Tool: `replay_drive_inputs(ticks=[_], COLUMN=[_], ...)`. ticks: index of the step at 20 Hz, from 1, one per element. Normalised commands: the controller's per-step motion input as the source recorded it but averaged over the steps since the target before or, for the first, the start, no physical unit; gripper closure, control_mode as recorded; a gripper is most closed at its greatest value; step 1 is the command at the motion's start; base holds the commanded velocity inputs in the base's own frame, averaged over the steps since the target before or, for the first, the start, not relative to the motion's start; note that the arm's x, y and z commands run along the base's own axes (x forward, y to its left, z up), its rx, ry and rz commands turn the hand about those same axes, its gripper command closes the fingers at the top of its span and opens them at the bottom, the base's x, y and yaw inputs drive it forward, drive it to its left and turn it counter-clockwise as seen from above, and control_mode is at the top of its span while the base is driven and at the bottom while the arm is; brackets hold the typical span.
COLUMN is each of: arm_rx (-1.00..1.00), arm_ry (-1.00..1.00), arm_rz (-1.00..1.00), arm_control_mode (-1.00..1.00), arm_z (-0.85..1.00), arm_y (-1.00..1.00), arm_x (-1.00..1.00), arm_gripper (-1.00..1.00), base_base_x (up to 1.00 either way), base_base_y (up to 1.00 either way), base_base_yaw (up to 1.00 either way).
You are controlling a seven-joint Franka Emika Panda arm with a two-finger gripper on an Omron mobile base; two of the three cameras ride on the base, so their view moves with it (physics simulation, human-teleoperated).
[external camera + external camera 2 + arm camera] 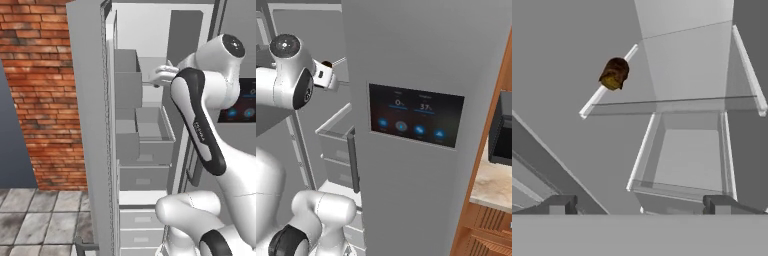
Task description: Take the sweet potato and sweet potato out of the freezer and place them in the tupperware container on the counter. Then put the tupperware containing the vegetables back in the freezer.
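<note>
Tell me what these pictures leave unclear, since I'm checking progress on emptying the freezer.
- Sweet potato: the hand view shows one brown tuber by a shelf edge; a second cannot be made out.
- Gripper: the grey band cuts its fingertips off, so its state is hard to judge; they look apart with nothing between.
- Counter: cut by the right base view's edge; no tupperware can be made out.
- Freezer interior: partly hidden by the arm in the left base view.

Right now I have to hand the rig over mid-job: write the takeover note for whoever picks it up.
Gripper: open, empty, reaching into the open freezer.
Sweet potato: one dark brown tuber lies on a shelf edge inside, ahead of the fingertips and apart from them. The second one can't be made out.
Counter: a corner of it shows right of the fridge; no tupperware visible from here.
Done: freezer door is open.
Left: grasp both tubers, put them in the tupperware, return it to the freezer.
</note>
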Motion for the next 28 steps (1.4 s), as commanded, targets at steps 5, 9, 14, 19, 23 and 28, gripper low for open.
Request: replay_drive_inputs(ticks=[5,9,14,19,23,28], arm_rx=[0.0,0.0,0.0,0.0,0.0,0.0], arm_ry=[0.08,0.11,0.04,0.0,0.0,0.0], arm_rz=[0.0,0.0,0.0,0.0,0.0,0.0], arm_control_mode=[-1.0,-1.0,-1.0,-1.0,-1.0,-1.0], arm_z=[0.0,0.0,0.0,0.0,-0.11,-0.06], arm_y=[0.04,0.02,0.01,0.05,0.16,0.22], arm_x=[0.42,0.44,0.46,0.4,0.34,0.33], arm_gripper=[-1.0,-1.0,-1.0,-1.0,-1.0,-1.0], base_base_x=[0.0,0.0,0.0,0.0,0.0,0.0], base_base_y=[0.0,0.0,0.0,0.0,0.0,0.0], base_base_yaw=[0.0,0.0,0.0,0.0,0.0,0.0])
